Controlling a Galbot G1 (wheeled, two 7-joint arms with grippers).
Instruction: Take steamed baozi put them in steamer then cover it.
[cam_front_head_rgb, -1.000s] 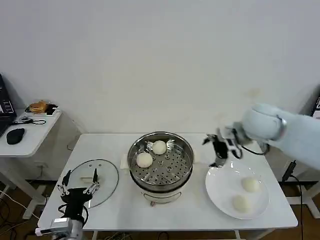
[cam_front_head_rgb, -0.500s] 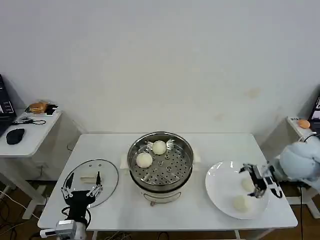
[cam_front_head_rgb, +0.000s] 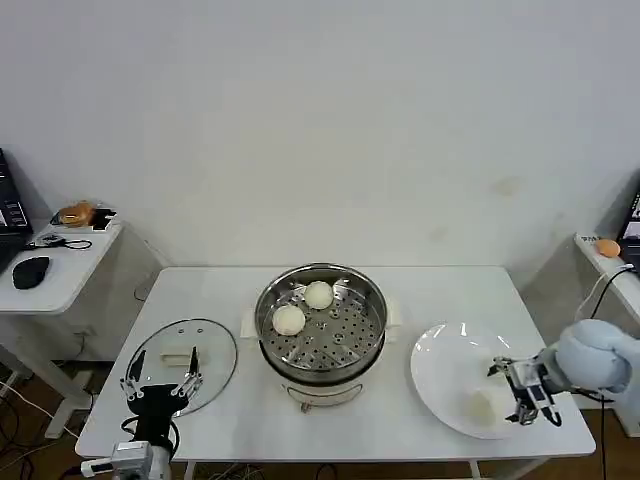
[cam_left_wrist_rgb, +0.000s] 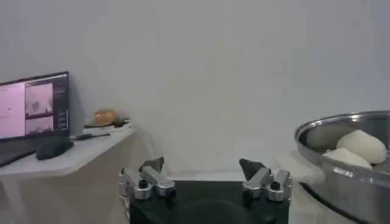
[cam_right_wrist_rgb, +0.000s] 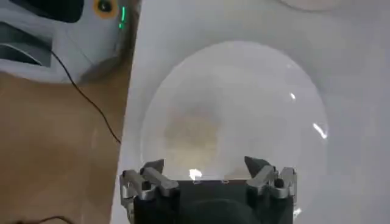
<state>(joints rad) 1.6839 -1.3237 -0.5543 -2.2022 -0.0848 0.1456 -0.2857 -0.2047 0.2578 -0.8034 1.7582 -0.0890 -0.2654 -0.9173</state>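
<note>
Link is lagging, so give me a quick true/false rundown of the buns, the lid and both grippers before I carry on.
1. Two baozi sit in the steamer. True.
2. The cover is on the steamer. False: it lies flat on the table, on the steamer's left.
3. The right gripper hangs over the white plate, fingers open. True: in the right wrist view a bun lies on the plate just ahead of its fingers, not yet gripped.
4. The left gripper is shut on the cover's handle. False: it is open, at the cover's near edge, holding nothing.
5. The plate is on the steamer's left. False: it is on the right.
</note>
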